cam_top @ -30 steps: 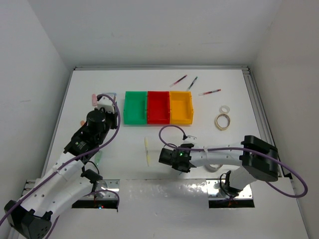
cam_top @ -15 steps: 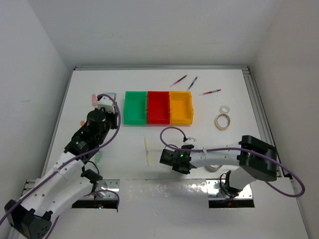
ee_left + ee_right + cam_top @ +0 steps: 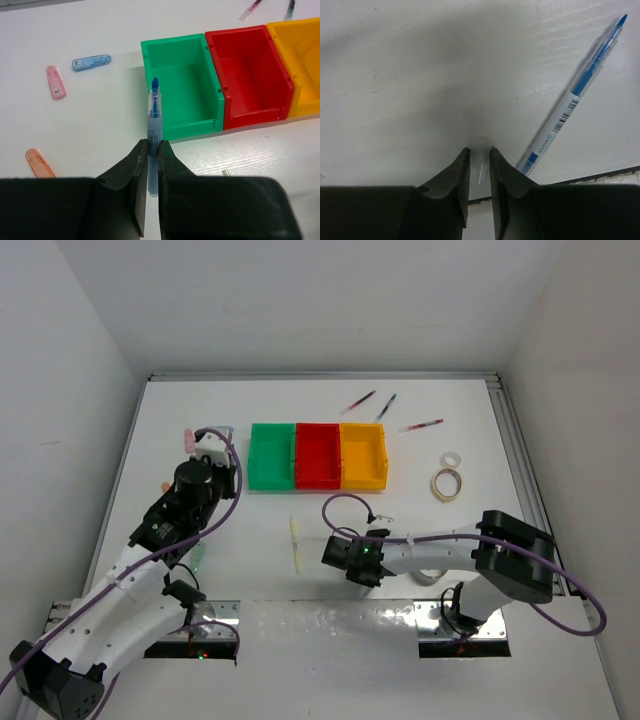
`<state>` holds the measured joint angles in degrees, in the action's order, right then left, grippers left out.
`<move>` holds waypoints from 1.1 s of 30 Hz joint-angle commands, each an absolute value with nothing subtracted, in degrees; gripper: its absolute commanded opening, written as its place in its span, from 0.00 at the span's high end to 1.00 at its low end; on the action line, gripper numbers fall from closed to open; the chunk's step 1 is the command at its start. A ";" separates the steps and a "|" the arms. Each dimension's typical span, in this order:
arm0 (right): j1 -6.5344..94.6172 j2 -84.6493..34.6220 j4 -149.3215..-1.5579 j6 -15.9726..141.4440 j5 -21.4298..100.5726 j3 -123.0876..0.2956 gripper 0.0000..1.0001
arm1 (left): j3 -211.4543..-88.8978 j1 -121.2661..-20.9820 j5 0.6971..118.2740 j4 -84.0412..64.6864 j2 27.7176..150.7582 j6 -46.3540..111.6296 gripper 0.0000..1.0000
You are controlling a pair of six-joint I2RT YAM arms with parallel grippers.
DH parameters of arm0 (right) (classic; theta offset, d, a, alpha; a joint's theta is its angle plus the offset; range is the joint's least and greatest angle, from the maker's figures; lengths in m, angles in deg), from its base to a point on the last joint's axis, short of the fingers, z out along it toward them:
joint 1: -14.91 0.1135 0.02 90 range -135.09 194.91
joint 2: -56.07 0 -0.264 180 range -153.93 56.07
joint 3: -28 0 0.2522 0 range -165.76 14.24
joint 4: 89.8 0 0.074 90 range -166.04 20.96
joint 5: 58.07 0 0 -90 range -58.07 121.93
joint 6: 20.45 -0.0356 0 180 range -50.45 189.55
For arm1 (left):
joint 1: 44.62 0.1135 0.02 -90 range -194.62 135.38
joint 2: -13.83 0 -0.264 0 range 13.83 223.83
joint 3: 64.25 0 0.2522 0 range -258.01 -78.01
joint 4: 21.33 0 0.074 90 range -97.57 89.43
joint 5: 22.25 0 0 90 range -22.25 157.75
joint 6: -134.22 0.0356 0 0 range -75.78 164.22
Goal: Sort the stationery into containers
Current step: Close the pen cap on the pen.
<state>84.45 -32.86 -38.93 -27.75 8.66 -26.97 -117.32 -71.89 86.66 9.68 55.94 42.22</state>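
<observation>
My left gripper (image 3: 153, 147) is shut on a blue pen (image 3: 154, 112) that points at the green bin (image 3: 182, 95). The red bin (image 3: 250, 75) and yellow-orange bin (image 3: 300, 55) join it on the right. In the top view this gripper (image 3: 212, 452) is just left of the green bin (image 3: 271, 455). My right gripper (image 3: 480, 152) is closing on a small clear piece (image 3: 480, 162) low over the table, beside a white-and-blue pen (image 3: 570, 102). In the top view it (image 3: 328, 553) is below the bins, next to a pale pen (image 3: 297, 543).
Pink (image 3: 56, 82), blue (image 3: 91, 62) and orange (image 3: 39, 162) eraser-like pieces lie left of the bins. Three pens (image 3: 385, 407) lie behind the bins. Two tape rolls (image 3: 447, 483) lie at the right, and another (image 3: 430, 577) by the right arm.
My right gripper has lowered very slightly. The left arm and its blue pen have not moved.
</observation>
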 commanded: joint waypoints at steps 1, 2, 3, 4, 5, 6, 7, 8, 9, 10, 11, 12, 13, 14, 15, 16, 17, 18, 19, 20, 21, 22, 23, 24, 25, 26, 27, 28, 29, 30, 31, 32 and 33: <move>83.65 -34.11 -41.67 -24.94 9.43 -24.88 0.80 | -117.47 -71.08 87.00 7.90 55.40 41.93 1.00; 83.82 -34.20 -42.45 -24.06 9.26 -24.61 0.82 | -117.47 -71.08 86.99 8.07 55.49 41.85 1.00; 83.73 -34.11 -43.42 -22.92 9.17 -24.35 0.87 | -117.47 -71.08 86.65 8.07 55.58 41.84 1.00; 83.73 -34.46 -43.69 -20.91 9.17 -24.43 0.91 | -117.56 -71.08 86.21 8.07 55.58 41.84 1.00; 83.65 -34.63 -43.69 -19.85 9.17 -25.13 0.96 | -117.47 -71.08 85.86 8.07 55.67 41.84 1.00; 83.56 -34.72 -43.43 -18.62 9.08 -25.75 1.00 | -117.47 -70.99 84.63 8.07 55.75 41.76 1.00; 83.30 -34.64 -43.25 -15.56 8.12 -26.45 1.00 | -117.64 -71.08 83.66 8.07 55.76 41.76 1.00; 83.21 -34.55 -42.73 -13.70 7.33 -28.54 1.00 | -117.73 -71.08 81.39 8.07 55.93 41.67 1.00; 82.34 -33.94 -41.59 -8.64 6.28 -29.87 1.00 | -117.82 -71.08 80.41 8.24 56.02 41.32 1.00; 81.89 -33.50 -41.15 -5.45 5.48 -31.54 1.00 | -118.26 -70.99 78.92 8.33 56.02 40.97 1.00; 81.28 -31.93 -41.23 -2.11 4.26 -34.77 1.00 | -118.43 -70.90 75.60 8.25 56.28 40.88 1.00; 79.62 -30.87 -41.84 5.05 4.07 -36.46 1.00 | -118.78 -70.99 74.00 8.25 56.28 40.44 1.00; 78.47 -29.64 -42.45 8.87 4.33 -37.95 1.00 | -119.22 -70.99 72.16 8.07 56.20 40.09 1.00; 77.42 -27.36 -44.03 12.04 5.20 -40.67 1.00 | -119.66 -70.99 68.66 7.29 56.11 39.74 1.00; 74.79 -26.12 -44.83 17.73 5.99 -41.91 1.00 | -120.36 -70.99 66.54 6.84 56.02 39.56 1.00; 73.20 -25.07 -45.70 20.74 7.05 -42.97 1.00 | -120.72 -71.08 64.52 6.23 55.93 39.56 1.00; 71.97 -23.23 -47.98 23.56 10.19 -44.89 1.00 | -121.07 -70.99 60.75 4.92 55.93 39.39 1.00; 69.43 -22.43 -48.78 28.28 11.53 -45.87 1.00 | -121.68 -71.08 59.15 4.12 56.02 39.38 1.00; 68.28 -21.72 -49.57 30.77 12.76 -46.84 1.00 | -122.04 -70.99 57.48 2.72 56.02 39.30 1.00; 67.39 -20.67 -50.80 32.70 15.12 -48.50 1.00 | -122.39 -70.99 54.59 2.19 56.63 39.12 1.00; 65.56 -20.23 -51.42 36.38 16.10 -49.47 1.00 | -123.09 -71.08 53.35 1.83 57.07 38.95 1.00; 64.50 -19.96 -51.77 37.89 16.98 -50.44 1.00 | -123.53 -71.17 52.11 1.40 57.60 39.03 1.00; 63.61 -19.70 -52.73 39.48 17.95 -52.54 1.00 | -124.14 -71.52 49.93 0.78 59.08 39.03 1.00; 61.78 -19.26 -53.27 42.01 20.04 -53.52 1.00 | -125.54 -71.61 49.04 0.51 59.97 38.94 1.00; 60.89 -19.08 -53.88 43.08 20.94 -54.31 1.00 | -126.60 -71.78 48.50 0.08 60.93 39.12 1.00; 59.23 -18.73 -55.45 44.75 21.90 -55.97 1.00 | -127.74 -72.57 48.24 0.07 63.20 39.64 1.00; 58.34 -18.21 -56.51 45.64 24.70 -56.60 1.00 | -130.45 -73.10 48.58 0.25 64.36 40.26 1.00; 57.46 -17.85 -57.65 46.25 26.38 -57.47 1.00 | -132.13 -73.71 49.54 1.29 66.81 40.70 1.00; 56.67 -17.59 -60.28 46.87 27.87 -57.74 1.00 | -133.71 -73.89 49.90 1.91 68.13 42.09 1.00; 55.27 -16.98 -61.43 48.01 29.11 -58.01 1.00 | -136.95 -73.98 50.25 2.44 69.19 42.89 1.00; 54.56 -16.88 -62.23 48.63 31.12 -58.27 1.00 | -138.20 -74.07 50.60 3.66 70.33 43.51 1.00; 52.90 -16.80 -63.45 49.33 31.66 -59.23 1.00 | -140.30 -74.33 51.48 4.20 72.09 43.86 1.00; 52.27 -16.97 -63.90 49.60 31.67 -59.85 1.00 | -141.19 -74.24 51.75 4.64 72.89 43.87 1.00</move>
